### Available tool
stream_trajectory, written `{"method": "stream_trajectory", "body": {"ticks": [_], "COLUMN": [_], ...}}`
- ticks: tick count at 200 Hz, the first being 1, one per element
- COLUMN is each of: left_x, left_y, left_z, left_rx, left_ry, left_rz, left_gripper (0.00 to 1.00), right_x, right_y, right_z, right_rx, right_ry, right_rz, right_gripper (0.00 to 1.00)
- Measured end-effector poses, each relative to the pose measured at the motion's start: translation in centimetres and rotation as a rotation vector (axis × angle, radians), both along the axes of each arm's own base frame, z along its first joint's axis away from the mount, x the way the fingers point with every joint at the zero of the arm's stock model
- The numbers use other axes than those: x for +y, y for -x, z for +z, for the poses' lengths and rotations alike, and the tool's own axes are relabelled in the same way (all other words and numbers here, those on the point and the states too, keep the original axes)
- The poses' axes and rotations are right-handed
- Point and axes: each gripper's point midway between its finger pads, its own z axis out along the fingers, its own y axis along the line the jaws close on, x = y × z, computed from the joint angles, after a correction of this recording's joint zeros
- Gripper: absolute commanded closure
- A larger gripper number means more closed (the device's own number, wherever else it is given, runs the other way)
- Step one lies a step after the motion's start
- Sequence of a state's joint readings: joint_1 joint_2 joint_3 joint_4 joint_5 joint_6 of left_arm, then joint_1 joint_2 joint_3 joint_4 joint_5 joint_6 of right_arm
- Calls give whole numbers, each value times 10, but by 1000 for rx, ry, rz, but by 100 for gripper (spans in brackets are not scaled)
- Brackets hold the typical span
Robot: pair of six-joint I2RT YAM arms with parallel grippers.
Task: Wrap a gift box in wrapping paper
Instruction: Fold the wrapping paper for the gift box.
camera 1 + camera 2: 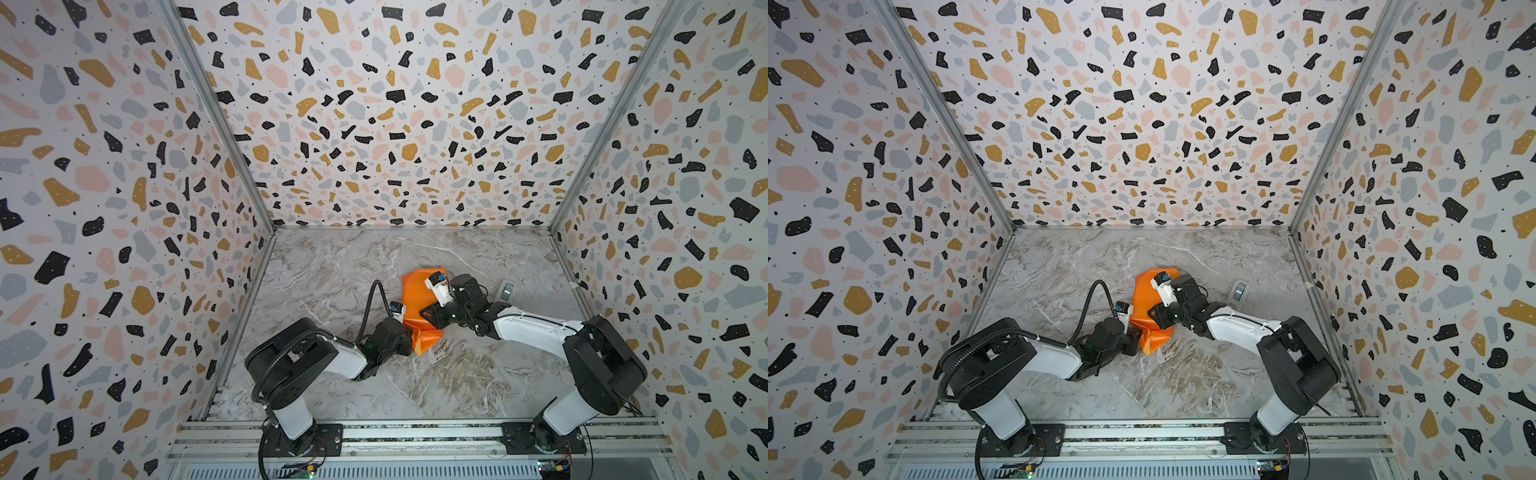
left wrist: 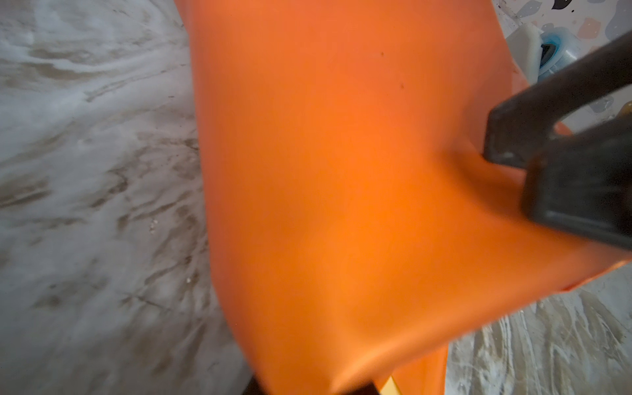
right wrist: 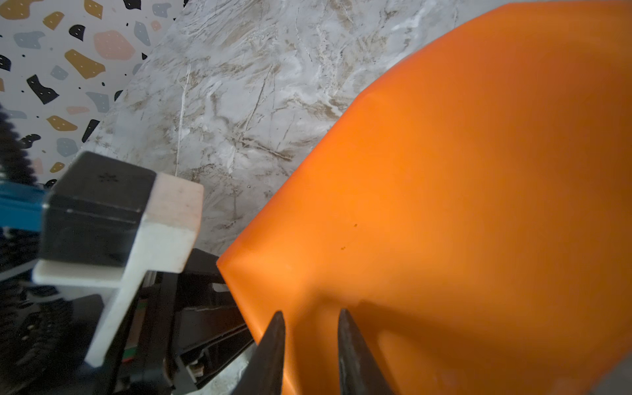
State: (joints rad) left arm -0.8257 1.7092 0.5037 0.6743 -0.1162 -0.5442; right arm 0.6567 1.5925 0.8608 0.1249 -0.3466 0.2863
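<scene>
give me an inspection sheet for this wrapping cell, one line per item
surface: marble-look table, no spills seen
job's things: paper crumpled, orange side out, between the arms; box not visible, maybe under it
clutter: small grey object on the table beside the right arm
hands: right hand over the paper, fingertips parted; left hand at the paper's edge, open or shut unclear
cables: black hose loops up from the left arm; thin wires at the left base
surroundings: terrazzo-print walls on three sides; metal rail at the front
</scene>
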Motion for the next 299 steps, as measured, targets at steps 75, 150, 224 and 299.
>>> {"method": "stream_trajectory", "body": {"ticks": [75,150,224,299], "left_x": [-3,-2,3,-2], "left_y": [-2,-2,10,9], "left_z": [-2,-2,-3,-5], "left_rx": [-15,-19,-26,-44], "left_ry": [10,6,30,46], "left_rz": [12,18,13,32], "left_gripper": [76,75,80,85], "right_x": [2,2,2,2], "right_y": [1,1,1,1], "right_z": [0,0,0,0], "right_rx": [-2,-2,-1,-2], "right_ry": [-2,-2,-2,-2], "right_rz": [6,7,6,6], "right_gripper": [73,73,73,73]}}
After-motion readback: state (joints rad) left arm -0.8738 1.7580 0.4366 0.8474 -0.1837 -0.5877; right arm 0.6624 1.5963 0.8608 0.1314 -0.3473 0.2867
